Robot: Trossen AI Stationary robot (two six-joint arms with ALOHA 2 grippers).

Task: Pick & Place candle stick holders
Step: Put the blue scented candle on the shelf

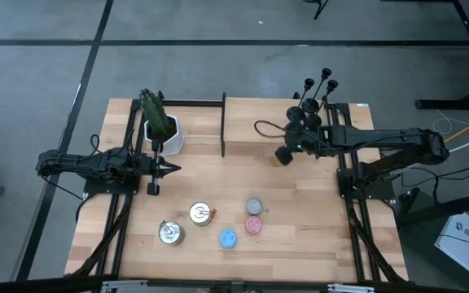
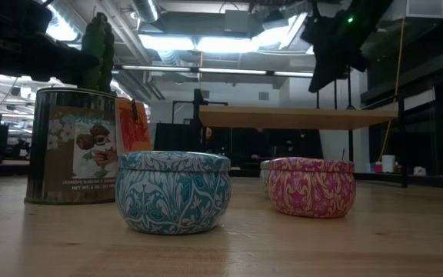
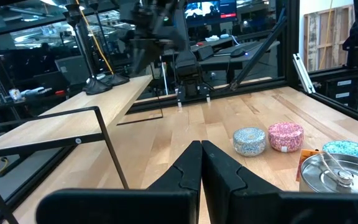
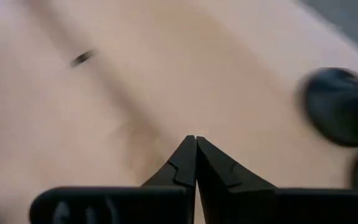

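Several black candle stick holders [image 1: 311,99] stand on their round bases on the raised wooden shelf [image 1: 251,130] at the table's far right. Two of the bases show in the right wrist view [image 4: 340,106]. Two holders also show in the left wrist view [image 3: 98,82]. My right gripper [image 1: 282,155] is shut and empty above the shelf's front edge, left of the holders; it also shows in its wrist view [image 4: 196,142]. My left gripper [image 1: 169,169] is shut and empty at the table's left, also seen in its wrist view [image 3: 201,148].
A white pot with a green plant [image 1: 159,126] stands at the far left. Two silver tins [image 1: 201,213] [image 1: 170,233] and small grey [image 1: 254,205], pink [image 1: 253,225] and blue [image 1: 228,238] candle tins sit near the front middle. Bare wood lies between the grippers.
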